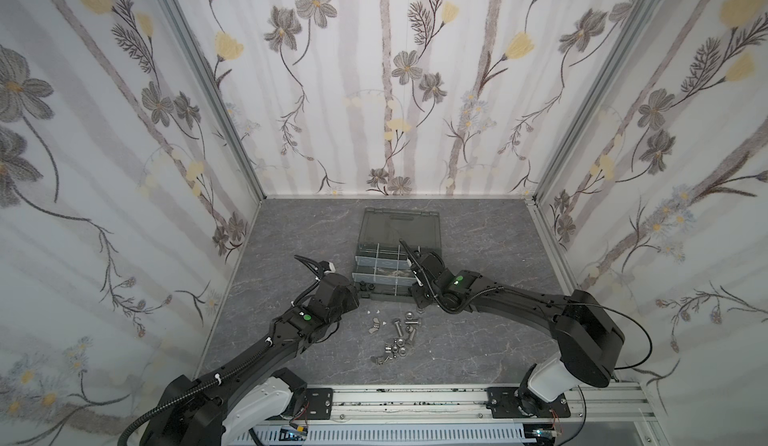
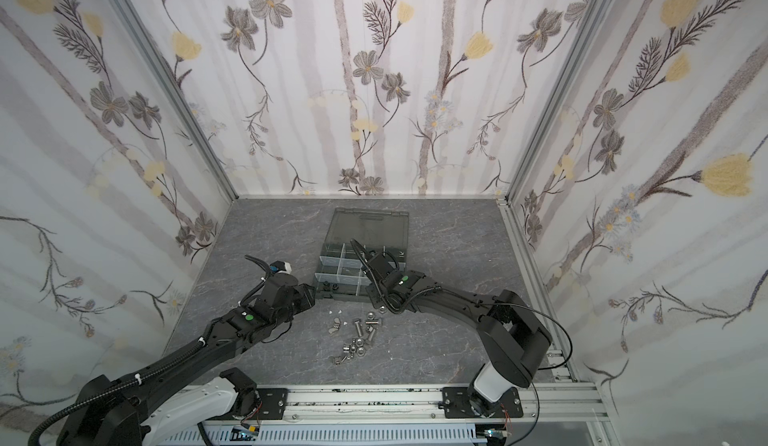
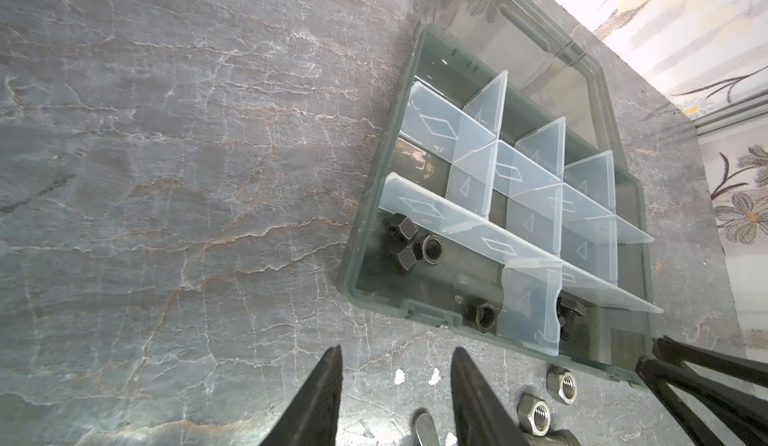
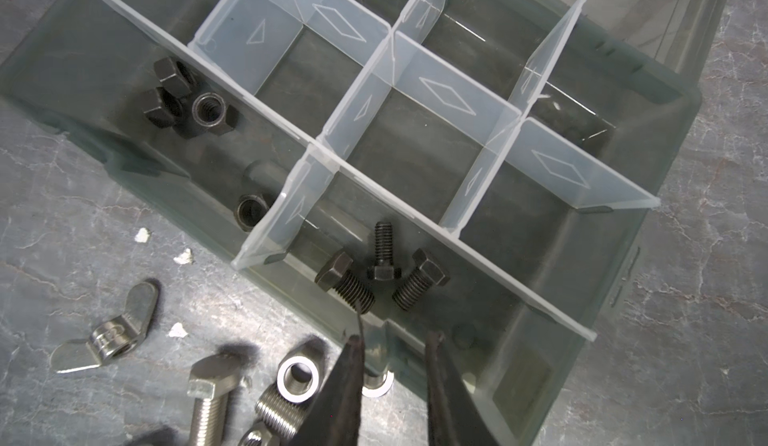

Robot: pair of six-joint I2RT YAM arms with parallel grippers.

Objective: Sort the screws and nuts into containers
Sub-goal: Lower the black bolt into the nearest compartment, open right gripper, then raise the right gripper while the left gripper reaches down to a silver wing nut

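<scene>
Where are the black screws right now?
In the right wrist view, three black screws lie together in an organiser compartment, just ahead of the fingers of the right gripper, one divider away from the black nuts.

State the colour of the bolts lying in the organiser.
The bolts are black; right wrist view shows best.

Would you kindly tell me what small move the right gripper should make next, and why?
Probably lift the right gripper clear of the case and over to the loose silver pieces: its jaws stand apart and empty, and three black screws already lie in the compartment below.
</scene>
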